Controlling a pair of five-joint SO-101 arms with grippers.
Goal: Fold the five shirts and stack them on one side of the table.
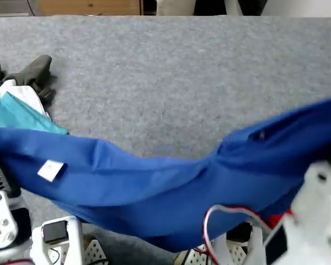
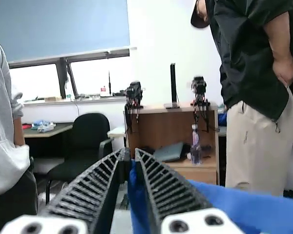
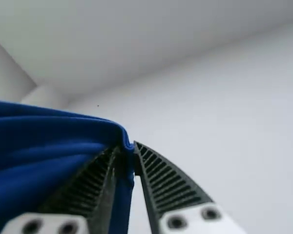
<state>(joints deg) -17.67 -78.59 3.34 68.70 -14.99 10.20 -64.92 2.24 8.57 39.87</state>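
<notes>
A blue shirt [image 1: 154, 187] hangs stretched above the grey table [image 1: 171, 77], spanning the near side from left to right, with a white label [image 1: 50, 170] showing. My left gripper [image 2: 131, 161] is shut on a fold of the blue shirt [image 2: 224, 204] and points up toward the room. My right gripper [image 3: 128, 152] is shut on another edge of the blue shirt [image 3: 44, 156], aimed at the ceiling. At the table's left edge lies a pile of shirts [image 1: 19, 105]: teal, white and dark olive.
The arms' white bodies [image 1: 314, 215] and bases [image 1: 22, 232] stand along the near edge. A person in a black top [image 2: 254, 73] stands beyond the table, another in a white shirt [image 2: 2, 136] to the side. A wooden desk and office chair stand behind.
</notes>
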